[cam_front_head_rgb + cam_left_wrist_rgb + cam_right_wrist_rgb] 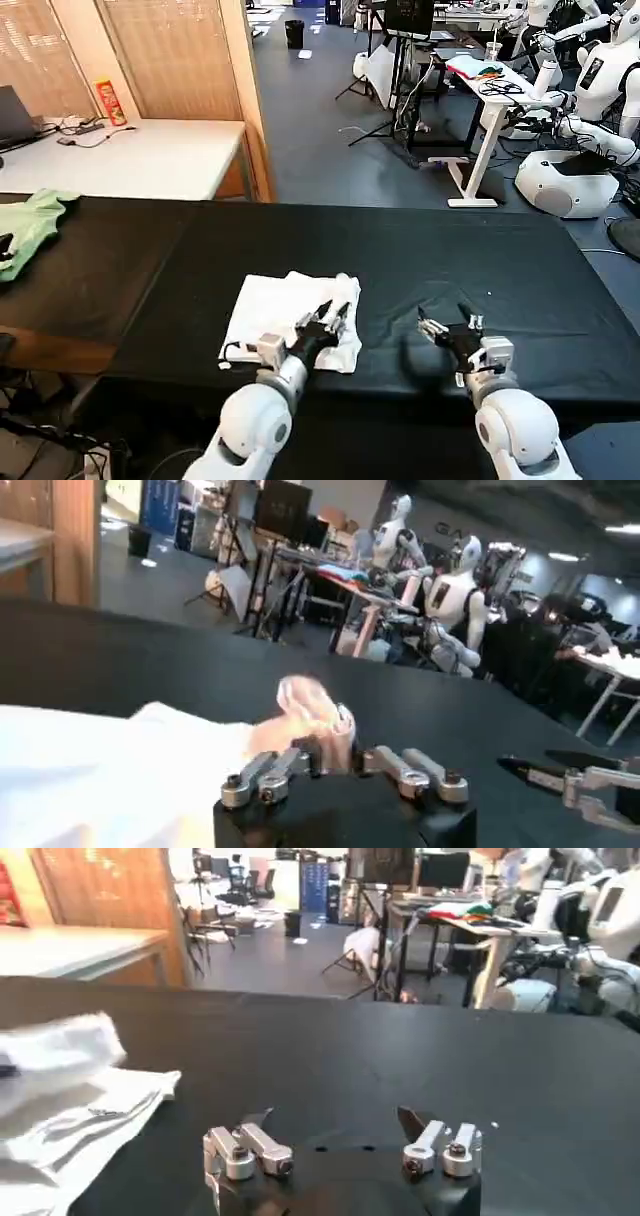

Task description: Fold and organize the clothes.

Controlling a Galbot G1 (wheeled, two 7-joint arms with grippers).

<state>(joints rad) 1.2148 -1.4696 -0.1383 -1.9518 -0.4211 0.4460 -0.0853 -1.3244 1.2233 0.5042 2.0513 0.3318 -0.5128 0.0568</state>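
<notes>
Lying folded, the T-shirt sits beneath the open left jaws.

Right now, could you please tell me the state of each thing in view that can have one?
White T-shirt: folded into a rough rectangle, flat on the black table, one edge bunched up.
Left gripper: open, empty, above the T-shirt at its right edge.
Right gripper: open, empty, hovering over bare table beside the T-shirt.
Light green garment: crumpled, unfolded, at the table's far left.
</notes>
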